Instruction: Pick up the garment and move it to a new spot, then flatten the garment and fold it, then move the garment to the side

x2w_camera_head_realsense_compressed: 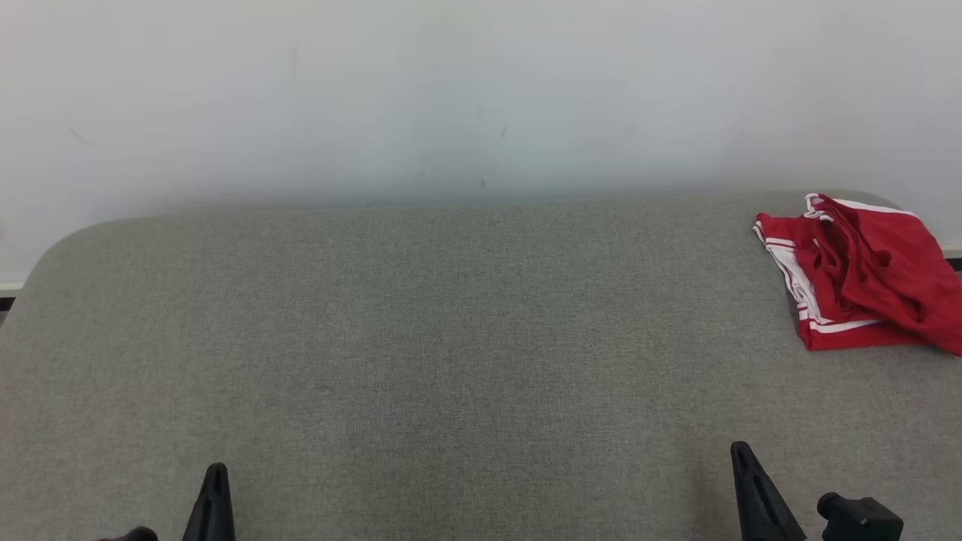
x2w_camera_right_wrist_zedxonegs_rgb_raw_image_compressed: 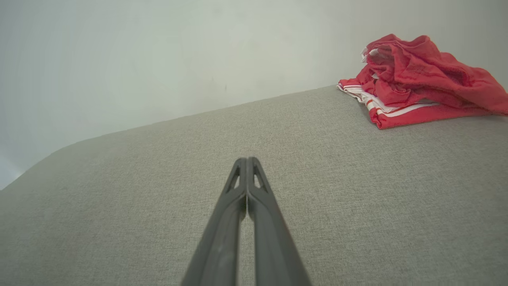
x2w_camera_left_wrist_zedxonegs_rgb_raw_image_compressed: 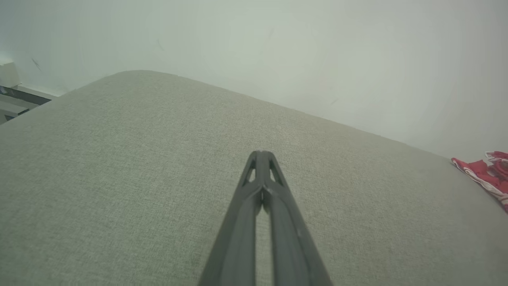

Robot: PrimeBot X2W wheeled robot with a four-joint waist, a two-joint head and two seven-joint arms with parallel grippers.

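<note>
The garment (x2w_camera_head_realsense_compressed: 857,274) is red with white stripes and lies crumpled in a heap at the far right of the grey padded table (x2w_camera_head_realsense_compressed: 451,338). The right wrist view shows the garment (x2w_camera_right_wrist_zedxonegs_rgb_raw_image_compressed: 416,83) at upper right, and the left wrist view catches the garment's edge (x2w_camera_left_wrist_zedxonegs_rgb_raw_image_compressed: 486,174) at the far right. My left gripper (x2w_camera_head_realsense_compressed: 216,469) hovers at the near left edge, fingers pressed together, shut and empty (x2w_camera_left_wrist_zedxonegs_rgb_raw_image_compressed: 261,154). Near the front right my right gripper (x2w_camera_head_realsense_compressed: 740,449) is likewise shut on nothing (x2w_camera_right_wrist_zedxonegs_rgb_raw_image_compressed: 247,159), well short of the garment.
A pale wall (x2w_camera_head_realsense_compressed: 451,98) rises directly behind the table's far edge. The table's rounded far left corner (x2w_camera_head_realsense_compressed: 68,240) drops off to the floor. A dark part of my right arm (x2w_camera_head_realsense_compressed: 860,517) shows at the bottom right.
</note>
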